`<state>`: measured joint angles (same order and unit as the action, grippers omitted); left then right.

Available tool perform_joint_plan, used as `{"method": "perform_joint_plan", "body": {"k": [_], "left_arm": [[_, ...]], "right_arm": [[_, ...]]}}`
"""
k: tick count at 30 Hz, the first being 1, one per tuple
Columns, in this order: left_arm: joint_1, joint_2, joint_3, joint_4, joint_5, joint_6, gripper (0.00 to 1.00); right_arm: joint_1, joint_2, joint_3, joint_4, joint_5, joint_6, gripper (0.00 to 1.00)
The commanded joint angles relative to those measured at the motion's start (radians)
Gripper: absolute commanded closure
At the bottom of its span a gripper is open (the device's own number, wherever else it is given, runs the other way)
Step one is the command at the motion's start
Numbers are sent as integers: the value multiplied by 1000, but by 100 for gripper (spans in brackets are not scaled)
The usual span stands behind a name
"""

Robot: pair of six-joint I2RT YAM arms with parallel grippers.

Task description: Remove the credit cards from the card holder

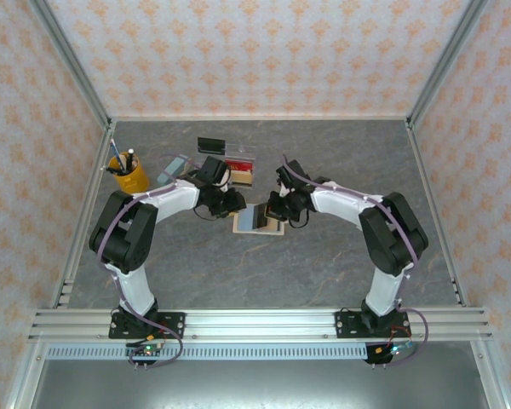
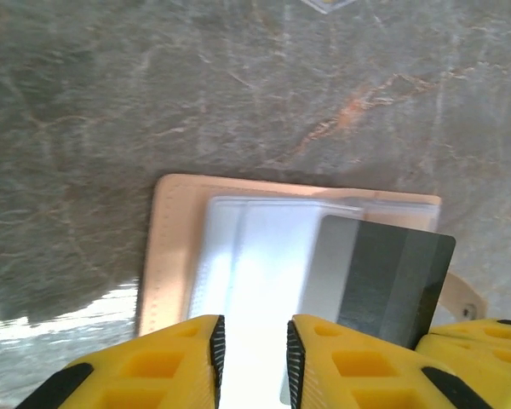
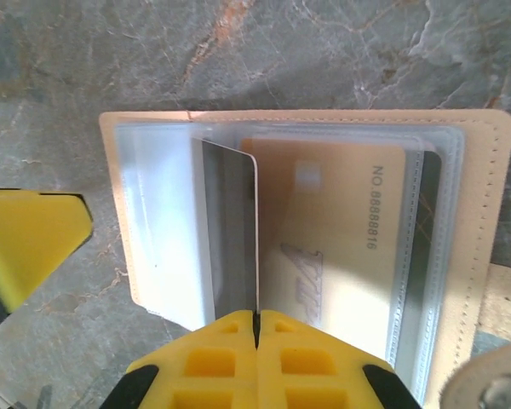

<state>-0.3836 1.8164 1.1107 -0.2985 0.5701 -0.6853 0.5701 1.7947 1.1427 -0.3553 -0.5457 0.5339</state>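
Top view's bright and even with just soft shadows on the table [image 1: 324, 273], but the left wrist shot's kinda soft, with the card holder [image 2: 166, 256] plastic blown out white and floor glare lower left, while the right wrist one's sharper, only mild sheen.

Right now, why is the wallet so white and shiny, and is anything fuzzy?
Left wrist view: glare washes the clear sleeves of the card holder nearly white; the left end effector looks slightly soft up close. Right wrist view: sharper, the gold card shows a readable number. Top view: even light, everything small.
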Motion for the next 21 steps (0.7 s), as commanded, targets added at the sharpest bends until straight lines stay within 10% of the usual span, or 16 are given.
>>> {"method": "perform_joint_plan", "body": {"k": [1, 21], "left_arm": [[11, -12, -30, 83, 72, -45, 69], [63, -18, -161, 386, 225, -173, 35]], "right_arm": [[-3, -45, -21, -34, 10, -41, 98], [-56, -190, -98, 87, -76, -76, 99]]}}
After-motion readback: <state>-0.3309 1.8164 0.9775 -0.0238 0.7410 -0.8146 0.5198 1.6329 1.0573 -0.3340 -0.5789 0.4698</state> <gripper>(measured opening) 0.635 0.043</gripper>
